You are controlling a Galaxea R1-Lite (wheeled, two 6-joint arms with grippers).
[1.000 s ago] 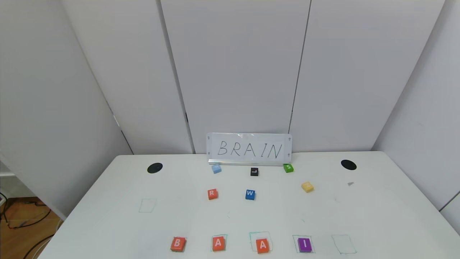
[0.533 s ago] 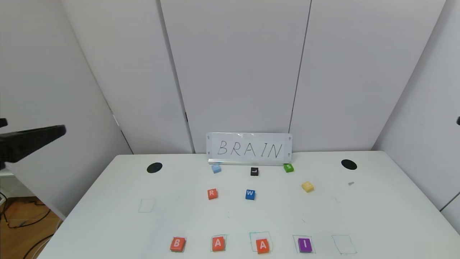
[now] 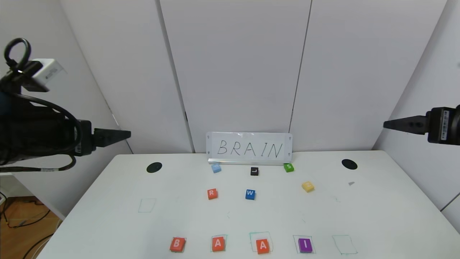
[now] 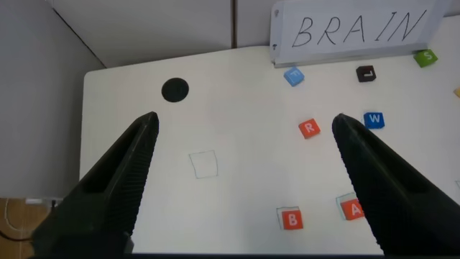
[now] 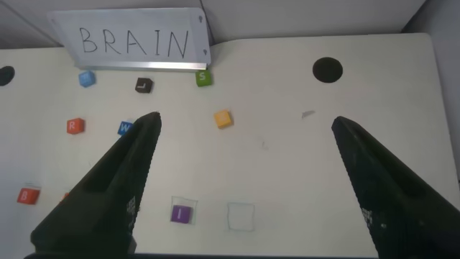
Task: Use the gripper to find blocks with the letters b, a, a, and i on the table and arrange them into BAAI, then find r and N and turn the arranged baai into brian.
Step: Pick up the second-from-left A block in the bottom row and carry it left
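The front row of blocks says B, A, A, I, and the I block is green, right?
Not quite. The front row does read B, A, A, I, but the I block is purple, not green. The head view shows it. The only green block is the S one, up by the BRAIN sign.

BRAIN sign [image 3: 249, 149], S block [image 3: 288, 167]

The left claw [image 3: 124, 135], out of sight a second ago and only a dark tip at the edge half a second ago, now reaches in high at the left side, fingers spread wide; the right claw [image 3: 390, 125] likewise enters high at the right, also wide open.
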